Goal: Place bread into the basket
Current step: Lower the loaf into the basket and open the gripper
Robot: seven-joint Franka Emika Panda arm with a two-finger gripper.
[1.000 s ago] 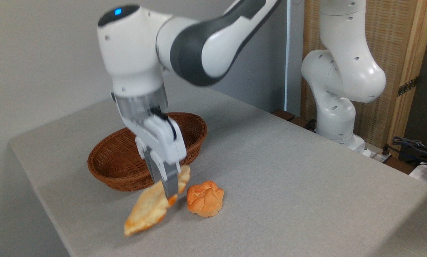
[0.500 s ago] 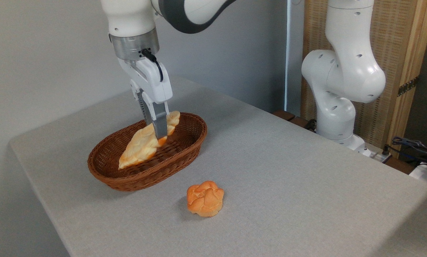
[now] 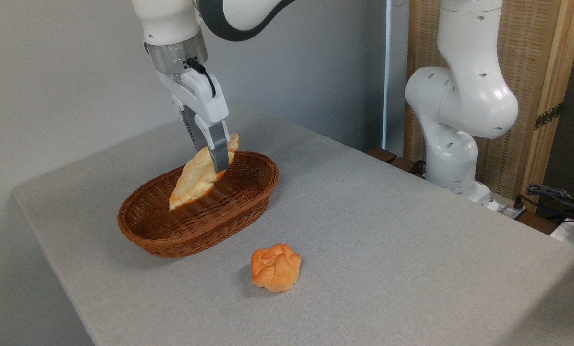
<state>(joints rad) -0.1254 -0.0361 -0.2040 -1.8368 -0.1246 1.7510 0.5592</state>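
Grey surface [image 3: 373,230], then the wicker basket [image 3: 248,192] at its left: you have the bread [image 3: 195,180] hanging tilted above the basket's hollow, the gripper [image 3: 218,156] fingers opening at its upper end. It looks light and stiff. Small orange bun [image 3: 275,267] lies apart in front, obstructing nothing.
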